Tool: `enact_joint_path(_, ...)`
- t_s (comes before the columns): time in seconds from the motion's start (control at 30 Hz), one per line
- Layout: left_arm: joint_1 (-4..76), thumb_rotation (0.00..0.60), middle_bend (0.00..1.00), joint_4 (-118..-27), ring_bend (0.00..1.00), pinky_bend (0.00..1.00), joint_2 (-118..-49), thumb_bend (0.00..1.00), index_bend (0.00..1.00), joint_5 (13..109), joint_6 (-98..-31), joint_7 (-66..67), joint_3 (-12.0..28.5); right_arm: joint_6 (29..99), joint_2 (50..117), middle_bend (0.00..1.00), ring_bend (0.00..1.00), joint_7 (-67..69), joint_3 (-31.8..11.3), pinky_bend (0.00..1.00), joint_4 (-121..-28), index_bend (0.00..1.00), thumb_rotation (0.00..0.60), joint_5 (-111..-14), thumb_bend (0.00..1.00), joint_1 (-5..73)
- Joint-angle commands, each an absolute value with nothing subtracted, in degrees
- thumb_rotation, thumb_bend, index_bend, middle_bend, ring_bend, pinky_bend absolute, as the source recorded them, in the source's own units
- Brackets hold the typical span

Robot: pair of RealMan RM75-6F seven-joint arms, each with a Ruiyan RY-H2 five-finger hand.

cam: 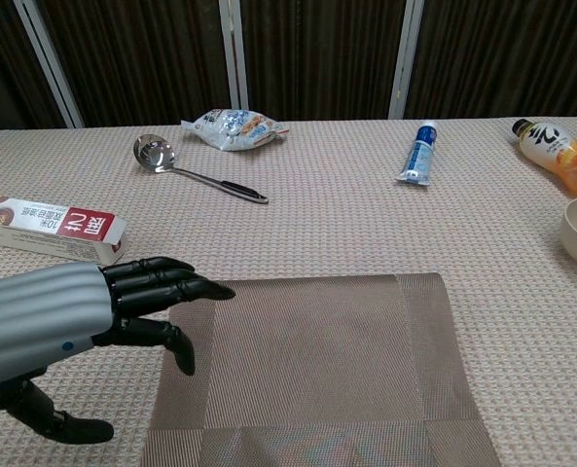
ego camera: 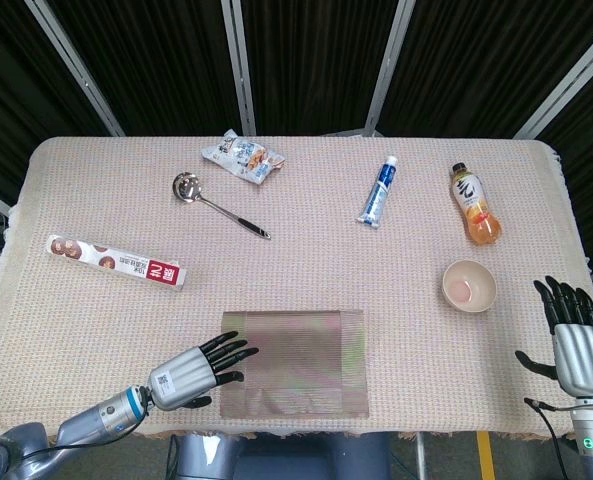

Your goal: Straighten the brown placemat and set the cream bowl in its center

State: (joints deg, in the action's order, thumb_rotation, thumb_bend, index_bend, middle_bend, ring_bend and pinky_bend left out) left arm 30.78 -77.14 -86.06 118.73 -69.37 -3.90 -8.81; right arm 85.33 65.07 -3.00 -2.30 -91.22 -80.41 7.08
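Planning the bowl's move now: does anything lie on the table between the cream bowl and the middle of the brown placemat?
Nothing visible does. The cream bowl sits to the right of the brown placemat, with only bare tablecloth between them. The left hand reaches over the mat's far left edge, away from that path and from the center.
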Motion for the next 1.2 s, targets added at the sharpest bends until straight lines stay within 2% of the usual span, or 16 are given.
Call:
enact_joint_path(0.03,30.6,0.6,0.0,-76.1,0.0,0.0,-86.9,0.17,0.36,118.6,-69.7,-4.2,-9.8,85.3,64.9,0.0,0.0,-2.8,-2.4,0.0,-91.3,0.0,0.6,-80.6,0.0,7.0)
enact_joint_path(0.13,30.3,0.6,0.0,-75.2,0.0,0.0,-87.5,0.21,0.39,118.5,-70.0,-4.7,-10.9,85.2,64.8,0.0,0.0,-2.6,-2.6,0.0,-91.3,0.0,0.6,-80.7,0.0,6.9)
enact_joint_path(0.3,30.1,0.6,0.0,-73.2,0.0,0.0,-88.5,0.27,0.4,118.5,-70.5,-3.7,-11.5,85.1,64.6,0.0,0.0,-2.3,-2.8,0.0,-91.3,0.0,0.6,-80.8,0.0,6.7)
enact_joint_path(0.87,29.3,0.6,0.0,-67.2,0.0,0.0,-92.8,0.28,0.46,118.4,-72.6,-5.8,-14.4,84.8,64.2,0.0,0.0,-1.9,-3.4,0.0,-91.5,0.0,0.6,-81.1,0.0,6.2)
enact_joint_path(1.2,28.6,0.6,0.0,-64.3,0.0,0.0,-95.0,0.27,0.46,117.8,-73.7,-6.0,-15.6,84.5,64.0,0.0,0.0,-1.8,-3.7,0.0,-91.6,0.0,0.6,-81.4,0.0,6.0)
